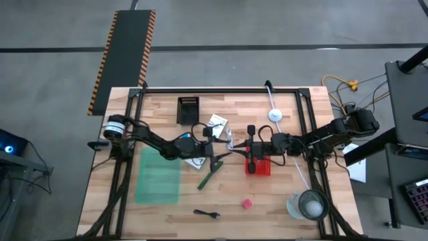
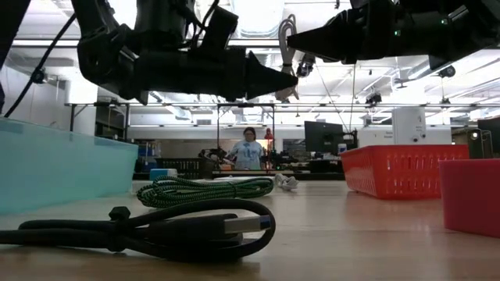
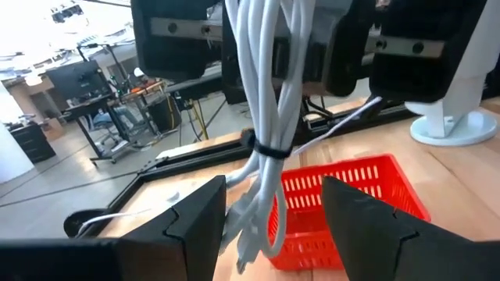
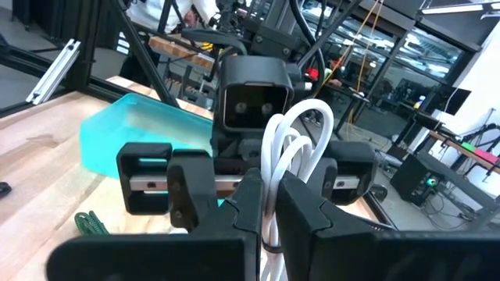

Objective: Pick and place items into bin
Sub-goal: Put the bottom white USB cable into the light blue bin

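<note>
Overhead view: white cable bundle point(image 1: 231, 142) hangs between the left gripper point(image 1: 226, 152) and the right gripper point(image 1: 235, 145), just beside the red bin point(image 1: 263, 166), whose contents cannot be made out. A green cord point(image 1: 209, 177), red cube point(image 1: 247, 203) and black cable point(image 1: 207, 213) lie on the table point(image 1: 160, 207).

Low view: the bundle point(image 2: 287, 48) dangles upright, long axis vertical.

Left wrist view: fingers point(image 3: 195, 226) stand wide apart around its lower end.

Right wrist view: fingers point(image 4: 250, 204) pinch the loops point(image 4: 293, 133) closed.

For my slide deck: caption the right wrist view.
Right end effector shut on a bundled white cable, facing the open left end effector.
</note>
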